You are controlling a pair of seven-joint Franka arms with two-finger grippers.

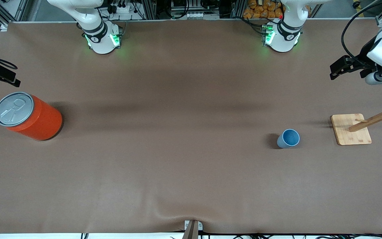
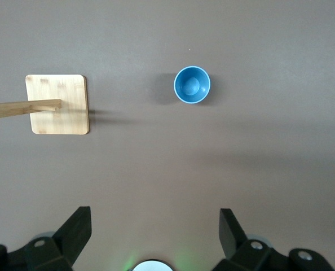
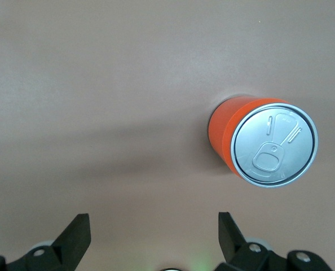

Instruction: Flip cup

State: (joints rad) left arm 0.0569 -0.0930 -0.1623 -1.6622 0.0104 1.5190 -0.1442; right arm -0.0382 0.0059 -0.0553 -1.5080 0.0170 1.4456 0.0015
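The small light-blue cup (image 1: 288,138) stands upright on the brown table, mouth up, with its darker blue inside showing. It also shows in the left wrist view (image 2: 192,84). My left gripper (image 1: 333,73) hangs open and empty in the air over the table at the left arm's end, apart from the cup; its jaws stand wide in the left wrist view (image 2: 155,226). My right gripper (image 1: 16,75) hangs open and empty over the table at the right arm's end, close to the orange can; it also shows in the right wrist view (image 3: 154,228).
A large orange can (image 1: 28,116) with a grey pull-tab lid stands at the right arm's end, also in the right wrist view (image 3: 263,144). A wooden peg rack on a square bamboo base (image 1: 350,129) stands beside the cup toward the left arm's end, also in the left wrist view (image 2: 57,104).
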